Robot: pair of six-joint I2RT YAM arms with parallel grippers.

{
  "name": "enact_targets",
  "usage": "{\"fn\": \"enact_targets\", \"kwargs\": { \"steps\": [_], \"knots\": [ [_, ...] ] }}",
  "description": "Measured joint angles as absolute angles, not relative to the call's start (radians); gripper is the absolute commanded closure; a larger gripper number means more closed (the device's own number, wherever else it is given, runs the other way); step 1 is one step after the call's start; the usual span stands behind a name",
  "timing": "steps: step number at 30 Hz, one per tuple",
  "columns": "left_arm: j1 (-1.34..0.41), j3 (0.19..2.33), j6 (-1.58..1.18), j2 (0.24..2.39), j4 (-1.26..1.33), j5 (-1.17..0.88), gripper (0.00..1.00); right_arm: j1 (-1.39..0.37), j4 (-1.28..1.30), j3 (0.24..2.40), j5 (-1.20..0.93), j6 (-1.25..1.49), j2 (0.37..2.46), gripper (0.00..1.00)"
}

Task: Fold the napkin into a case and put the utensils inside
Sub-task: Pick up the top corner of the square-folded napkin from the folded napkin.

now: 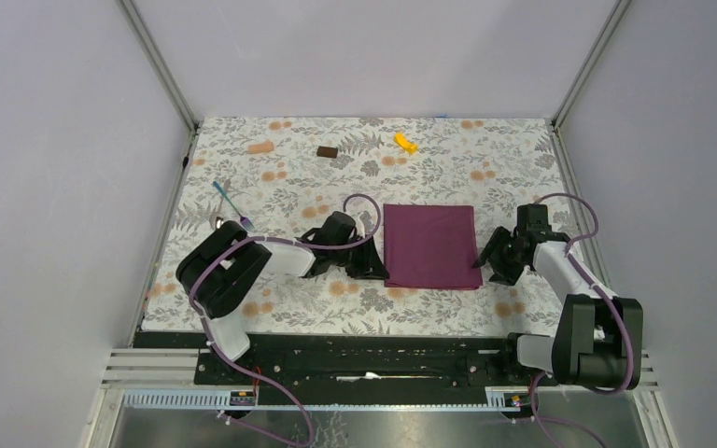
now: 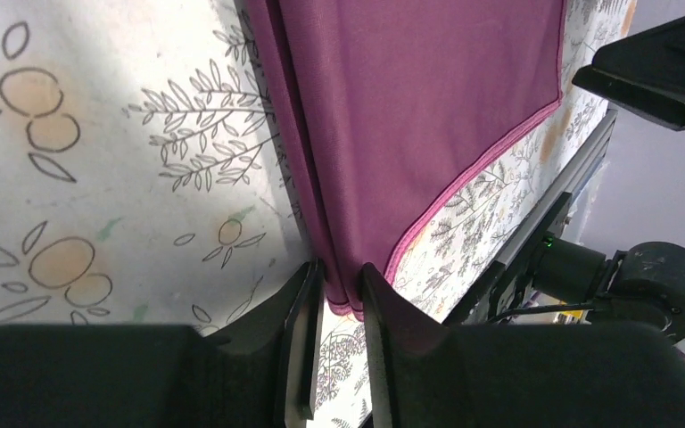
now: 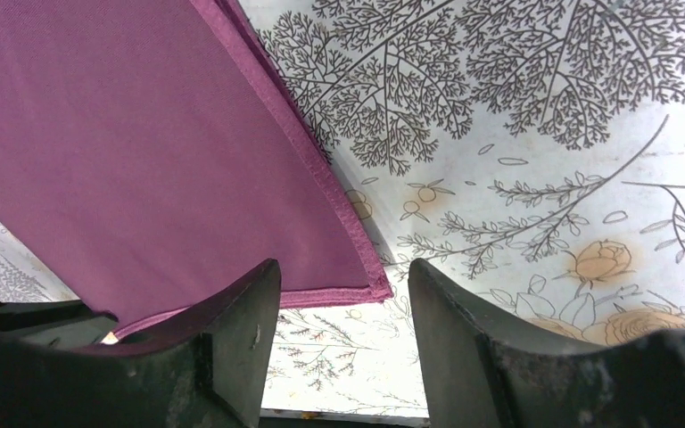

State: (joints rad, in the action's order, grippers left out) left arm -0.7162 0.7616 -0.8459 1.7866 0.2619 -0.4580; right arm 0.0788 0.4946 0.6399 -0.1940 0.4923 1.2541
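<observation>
- Left gripper (image 2: 341, 278) straddles the near-left corner of the napkin (image 1: 429, 245), jaws slightly open around its folded edge.
- Right gripper (image 3: 343, 272) is partly open, straddling the near-right corner.
- Napkin lies folded mid-table, with the utensils (image 1: 231, 205) well left.

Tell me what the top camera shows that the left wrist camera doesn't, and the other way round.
Only the top view: the utensils at the table's left, with a brown block and a yellow piece near the far edge. Only the left wrist view: the left fingers slightly open around the near left corner of the napkin, its layers showing. Both: the napkin lying on the floral covering.
</observation>
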Motion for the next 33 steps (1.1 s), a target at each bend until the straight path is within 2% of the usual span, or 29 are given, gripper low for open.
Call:
{"fn": "enact_targets", "kwargs": {
  "steps": [2,5,7,9,17,33],
  "knots": [
    [-0.719,0.743,-0.855,1.771,0.272,-0.466,0.66,0.088,0.485,0.639,-0.217,0.496,1.272,0.44],
    [-0.720,0.736,-0.860,1.758,0.268,-0.472,0.53,0.093,0.472,0.624,-0.243,0.502,1.297,0.44],
    [-0.720,0.734,-0.857,1.744,0.261,-0.475,0.52,0.093,0.475,0.616,-0.249,0.502,1.297,0.45],
    [-0.721,0.729,-0.855,1.733,0.251,-0.476,0.52,0.093,0.474,0.613,-0.252,0.502,1.297,0.47],
    [-0.736,0.725,-0.848,1.731,0.238,-0.477,0.65,0.093,0.474,0.610,-0.253,0.506,1.297,0.50],
    [-0.742,0.705,-0.848,1.736,0.265,-0.479,0.69,0.093,0.482,0.603,-0.310,0.518,1.237,0.53]
  ]
}}
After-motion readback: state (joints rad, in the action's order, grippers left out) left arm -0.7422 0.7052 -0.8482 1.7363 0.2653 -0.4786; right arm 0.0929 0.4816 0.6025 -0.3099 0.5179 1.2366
